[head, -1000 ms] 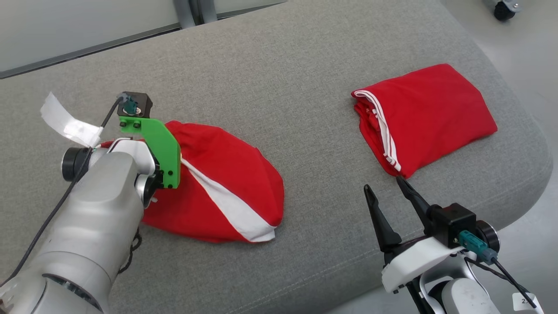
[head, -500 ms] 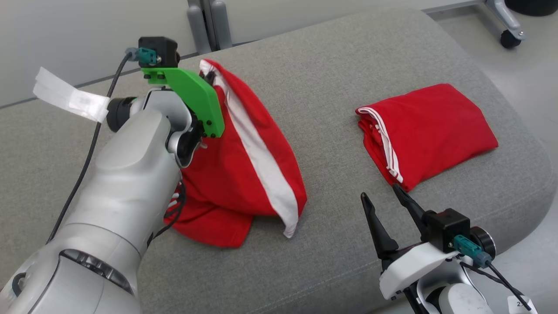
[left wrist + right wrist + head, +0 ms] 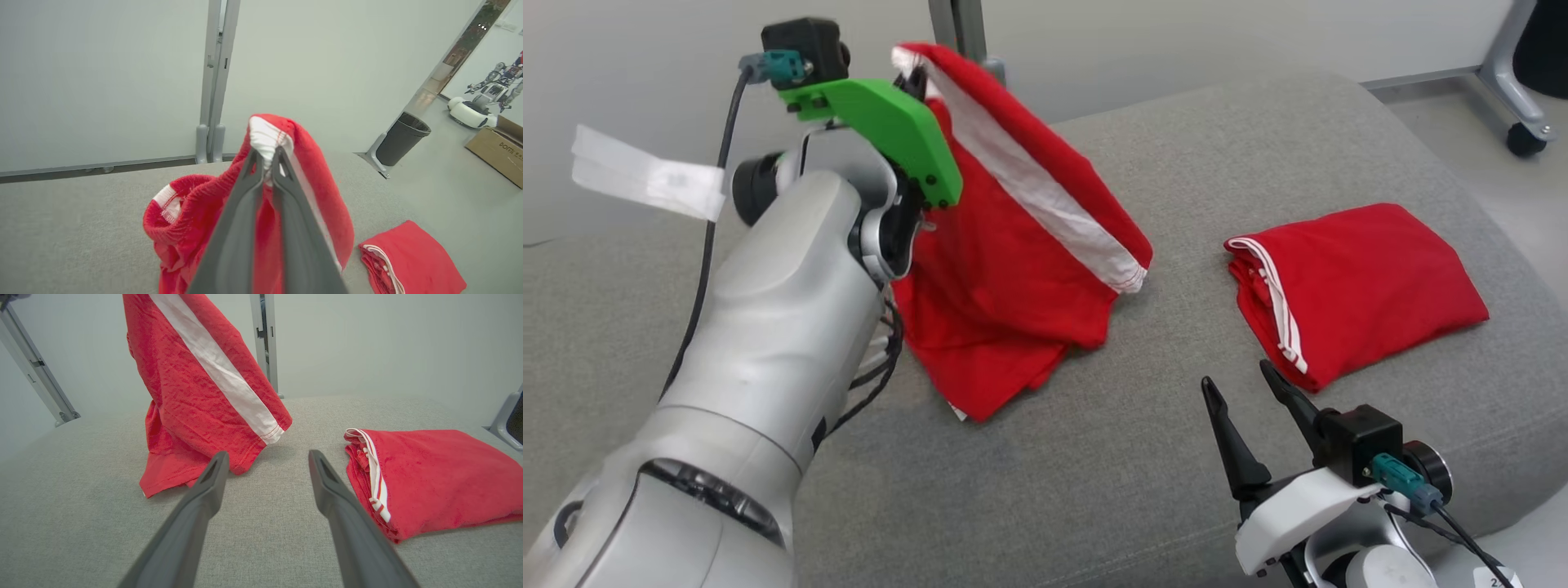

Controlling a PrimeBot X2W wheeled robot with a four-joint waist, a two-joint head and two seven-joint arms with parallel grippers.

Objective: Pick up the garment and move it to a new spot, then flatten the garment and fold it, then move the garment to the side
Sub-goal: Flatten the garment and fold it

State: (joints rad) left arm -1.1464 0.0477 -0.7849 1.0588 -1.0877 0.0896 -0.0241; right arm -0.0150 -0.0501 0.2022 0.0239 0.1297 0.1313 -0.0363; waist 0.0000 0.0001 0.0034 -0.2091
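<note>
By far wall, dark bin standing, contents hidden. Red garment hanging from left tool, which is pinching nearly shut on its white-trimmed edge; cloth draping below tool, lower end resting on grey tabletop. Nearer, right tool hovering w/ jaws wide, gripping nothing, just beside 2nd folded red garment, apart from hanging one.
</note>
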